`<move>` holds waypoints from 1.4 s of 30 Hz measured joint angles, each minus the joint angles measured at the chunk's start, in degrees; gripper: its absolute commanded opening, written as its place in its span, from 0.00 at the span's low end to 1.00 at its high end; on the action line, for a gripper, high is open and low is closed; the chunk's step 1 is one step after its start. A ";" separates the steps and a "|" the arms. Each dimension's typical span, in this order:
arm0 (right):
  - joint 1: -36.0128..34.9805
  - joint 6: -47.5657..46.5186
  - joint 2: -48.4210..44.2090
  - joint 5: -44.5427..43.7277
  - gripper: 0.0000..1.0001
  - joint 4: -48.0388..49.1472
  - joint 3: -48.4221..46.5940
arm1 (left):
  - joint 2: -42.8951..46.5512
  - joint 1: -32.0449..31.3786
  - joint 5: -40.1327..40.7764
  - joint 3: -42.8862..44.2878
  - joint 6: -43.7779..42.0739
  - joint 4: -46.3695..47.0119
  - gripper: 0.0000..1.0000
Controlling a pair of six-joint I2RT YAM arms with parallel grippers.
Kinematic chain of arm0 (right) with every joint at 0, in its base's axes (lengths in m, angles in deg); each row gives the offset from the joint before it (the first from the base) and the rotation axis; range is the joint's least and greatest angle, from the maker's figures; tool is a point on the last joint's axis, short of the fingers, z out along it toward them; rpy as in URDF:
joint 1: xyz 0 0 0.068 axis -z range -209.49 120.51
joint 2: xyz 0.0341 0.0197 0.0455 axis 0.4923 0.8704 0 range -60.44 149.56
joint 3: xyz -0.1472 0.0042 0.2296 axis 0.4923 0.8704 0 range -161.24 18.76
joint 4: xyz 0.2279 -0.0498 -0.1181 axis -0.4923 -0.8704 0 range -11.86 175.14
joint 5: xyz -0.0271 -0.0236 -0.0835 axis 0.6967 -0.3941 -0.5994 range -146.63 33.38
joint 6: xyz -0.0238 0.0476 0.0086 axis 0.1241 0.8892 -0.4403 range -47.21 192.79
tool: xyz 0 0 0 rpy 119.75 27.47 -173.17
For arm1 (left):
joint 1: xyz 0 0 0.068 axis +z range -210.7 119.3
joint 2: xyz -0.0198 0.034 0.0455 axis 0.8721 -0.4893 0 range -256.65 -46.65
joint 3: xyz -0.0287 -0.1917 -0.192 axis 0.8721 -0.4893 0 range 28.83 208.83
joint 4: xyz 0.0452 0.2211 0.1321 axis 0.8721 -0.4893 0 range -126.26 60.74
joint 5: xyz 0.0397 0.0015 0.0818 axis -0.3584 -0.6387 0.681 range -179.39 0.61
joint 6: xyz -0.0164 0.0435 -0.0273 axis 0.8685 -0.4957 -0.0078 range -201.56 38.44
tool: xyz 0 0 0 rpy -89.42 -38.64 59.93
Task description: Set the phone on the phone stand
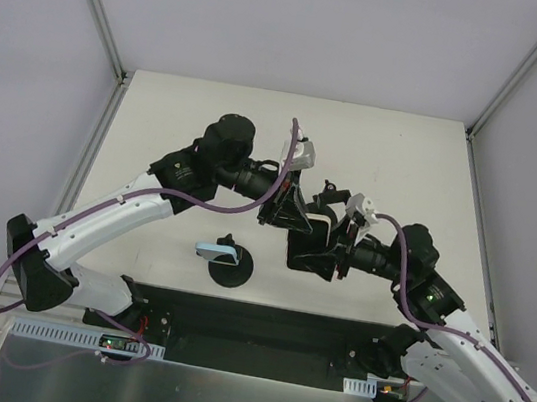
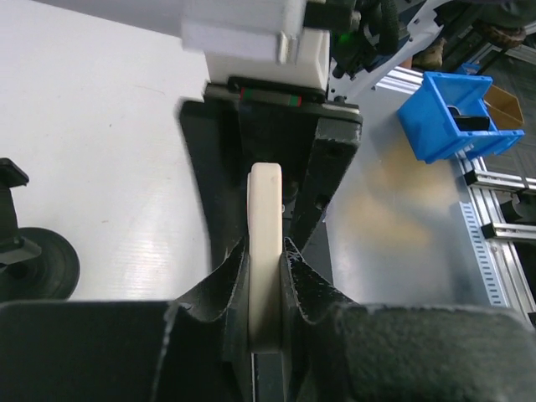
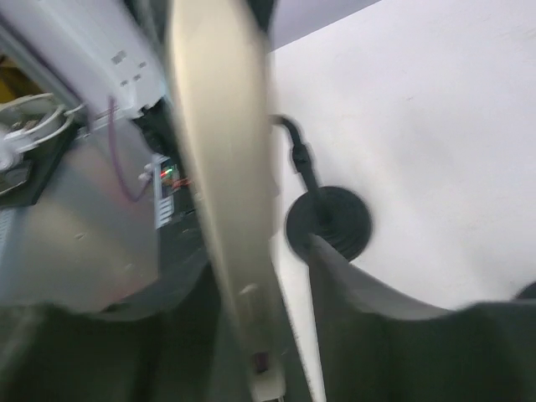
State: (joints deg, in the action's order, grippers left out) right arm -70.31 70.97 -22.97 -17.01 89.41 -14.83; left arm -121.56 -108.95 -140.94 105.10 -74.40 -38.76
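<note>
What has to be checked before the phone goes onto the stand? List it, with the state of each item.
1. Left gripper shut on the phone: ok, both fingers press on its cream edge.
2. Right gripper holding the phone: no, it is opening.
3. Stand sitting on its round base on the table: ok.
4. Stand holds nothing yet: not so for the left one, a light blue flat thing rests on it.
5. Nothing lying between phone and stand: ok in the top view.
6. Phone turned to fit the stand: cannot tell.
</note>
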 measured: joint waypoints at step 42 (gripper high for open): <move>11.10 -12.04 18.14 -41.68 0.38 -11.13 -11.91 | 11.32 -0.79 37.75 1.25 -0.81 -13.22 0.00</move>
State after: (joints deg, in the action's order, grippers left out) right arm -59.21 58.93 -4.82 -58.69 78.29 -26.74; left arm -110.24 -109.74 -103.19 106.35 -75.21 -51.98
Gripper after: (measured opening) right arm 0.445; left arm 0.116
